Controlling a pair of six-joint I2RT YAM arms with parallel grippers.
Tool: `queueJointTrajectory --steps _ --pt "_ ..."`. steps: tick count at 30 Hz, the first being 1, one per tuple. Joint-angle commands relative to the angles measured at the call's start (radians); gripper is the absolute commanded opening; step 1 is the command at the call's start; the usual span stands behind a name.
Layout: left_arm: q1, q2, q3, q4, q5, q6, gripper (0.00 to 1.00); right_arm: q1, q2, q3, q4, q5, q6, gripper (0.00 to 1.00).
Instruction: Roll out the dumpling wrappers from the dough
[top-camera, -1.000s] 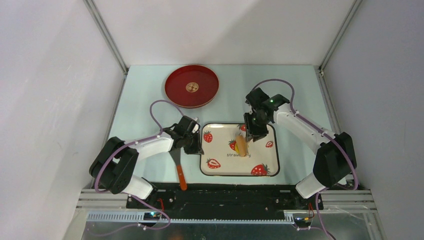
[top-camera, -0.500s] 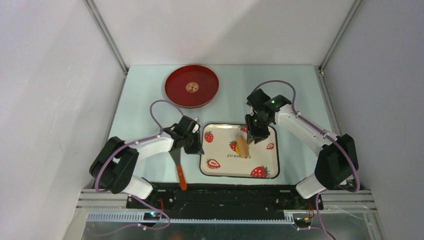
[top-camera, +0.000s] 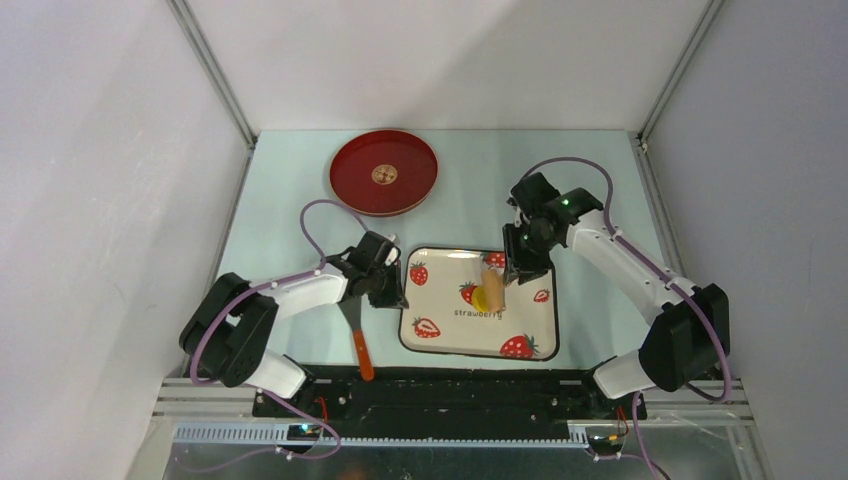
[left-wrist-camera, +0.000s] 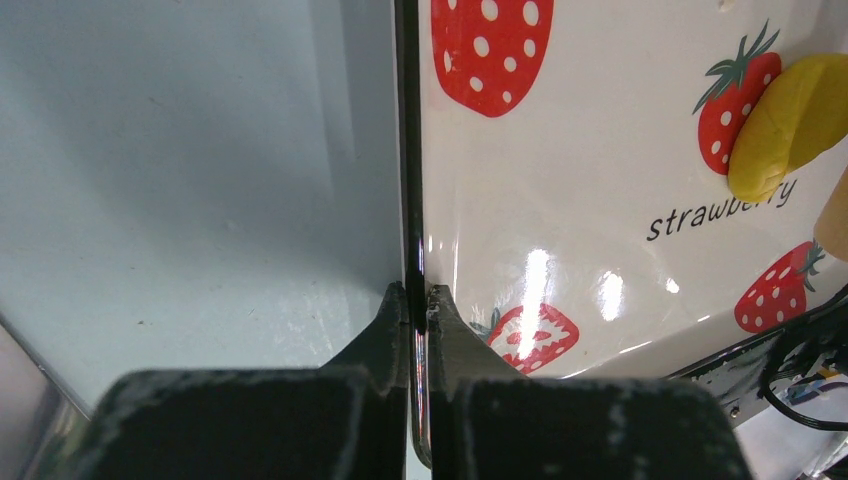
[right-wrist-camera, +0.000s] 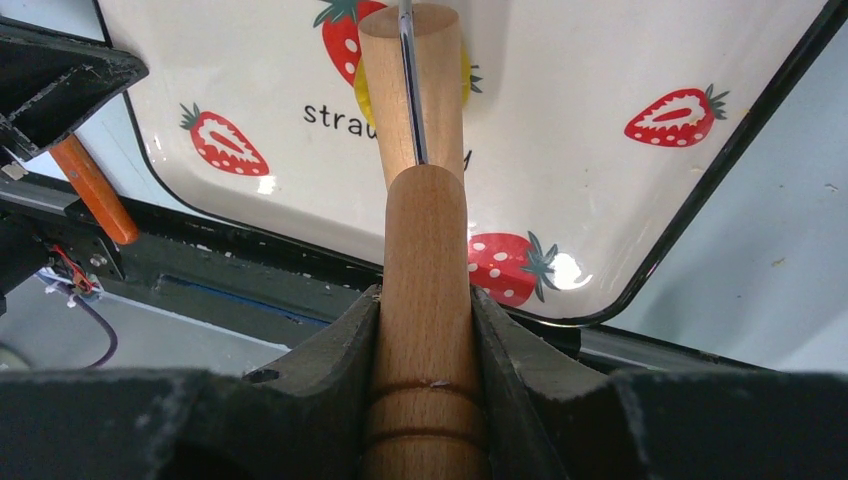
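1. The rolling pin (right-wrist-camera: 425, 230) is clamped in the right gripper (right-wrist-camera: 425, 305) and has been drawn back slightly
2. The rim of the tray (left-wrist-camera: 560, 220) is pinched by the left gripper (left-wrist-camera: 418, 300), as before
3. The dough (left-wrist-camera: 790, 125), a yellow patch mid-tray, is now partly uncovered beneath the pin; it seems still thick, so more rolling is expected

Dial centred on the tray (top-camera: 440, 310), 12 o'clock toward the back wall.
- 9: my left claw (left-wrist-camera: 418, 300), clamped on the tray rim.
- 8: orange-handled tool (top-camera: 362, 355), flat on the table (top-camera: 470, 190).
- 11: red plate (top-camera: 350, 155); bare table between it and the tray.
- 12–1: my right claw (right-wrist-camera: 424, 295) gripping the rolling pin (top-camera: 490, 290) over the dough (left-wrist-camera: 790, 125).
- 2–4: my right arm.
- 6: tray's near half bare.
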Motion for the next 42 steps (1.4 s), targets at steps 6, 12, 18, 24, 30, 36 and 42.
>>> queueJointTrajectory --steps 6,12,18,24,30,36,42 --pt "-0.003 0.046 -0.027 -0.116 -0.095 0.051 0.00 0.025 0.004 0.067 0.000 -0.018 -0.005 0.00" --pt "-0.003 0.045 -0.028 -0.116 -0.094 0.052 0.00 0.071 0.057 0.094 -0.003 -0.003 0.006 0.00" --pt "-0.003 0.045 -0.028 -0.118 -0.095 0.052 0.00 0.102 0.097 0.096 0.004 0.003 0.021 0.00" --pt "-0.004 0.046 -0.028 -0.117 -0.094 0.052 0.00 0.107 0.127 0.095 0.012 0.010 0.020 0.00" --pt "-0.003 0.046 -0.028 -0.116 -0.095 0.052 0.00 0.120 0.153 0.095 0.023 0.003 0.019 0.00" --pt "-0.004 0.046 -0.028 -0.117 -0.094 0.052 0.00 0.161 0.166 0.095 0.046 -0.011 0.034 0.00" --pt "-0.003 0.047 -0.028 -0.116 -0.094 0.052 0.00 0.202 0.183 0.095 0.060 -0.018 0.053 0.00"
